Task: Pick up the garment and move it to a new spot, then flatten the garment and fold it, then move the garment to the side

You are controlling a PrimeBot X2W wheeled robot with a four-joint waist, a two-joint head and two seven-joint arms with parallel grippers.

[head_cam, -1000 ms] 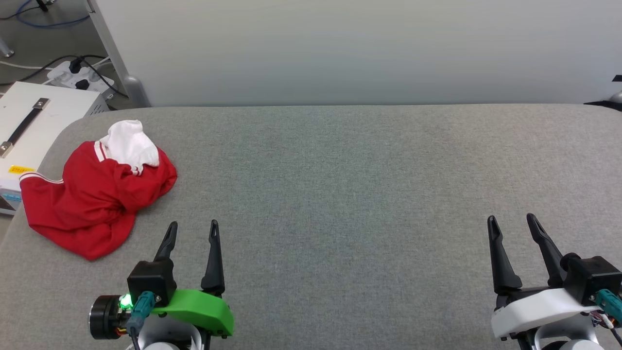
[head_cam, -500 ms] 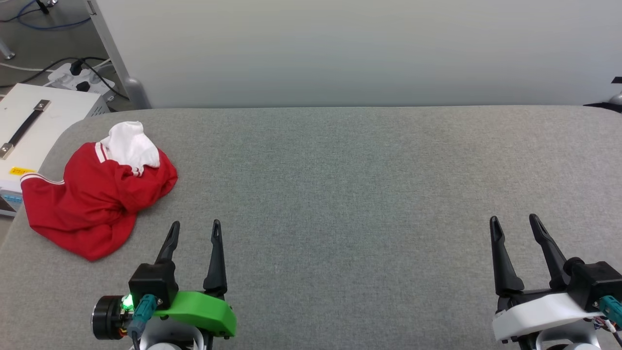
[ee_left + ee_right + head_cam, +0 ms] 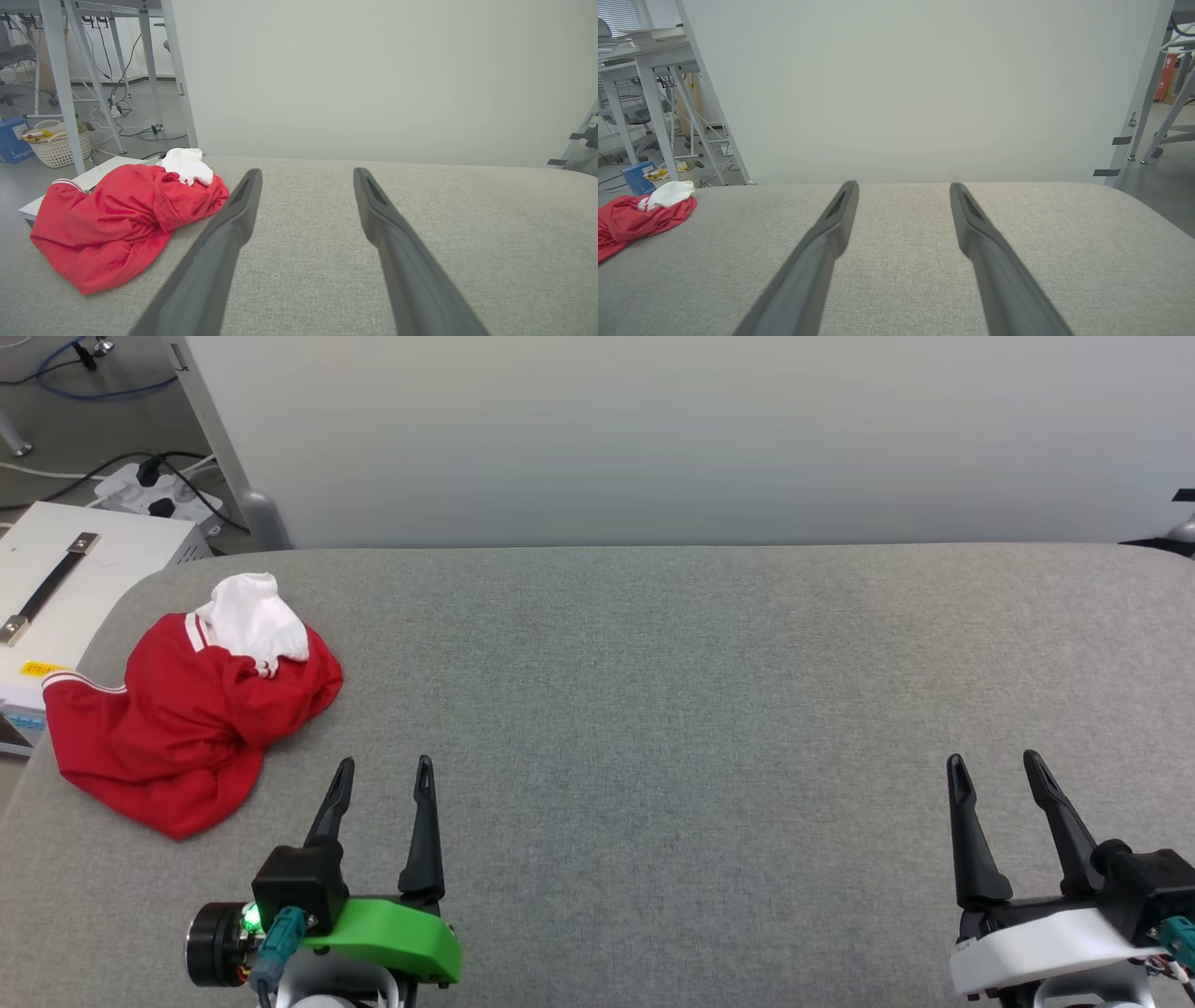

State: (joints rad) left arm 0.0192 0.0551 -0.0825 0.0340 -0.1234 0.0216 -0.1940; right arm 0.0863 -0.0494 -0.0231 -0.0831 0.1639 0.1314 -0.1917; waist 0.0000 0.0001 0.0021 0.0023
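Head camera looks down on the table (image 3: 709, 709) from its near edge; both wrist cameras skim low across it toward the wall (image 3: 373, 79) beyond; all three share the shirt (image 3: 177, 728)

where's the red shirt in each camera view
Head view: garment far left on the grey table, left of the left end effector.
Left wrist view: garment at middle left.
Right wrist view: garment at the left edge.
Shared landmark: its white sleeve bunched on top.
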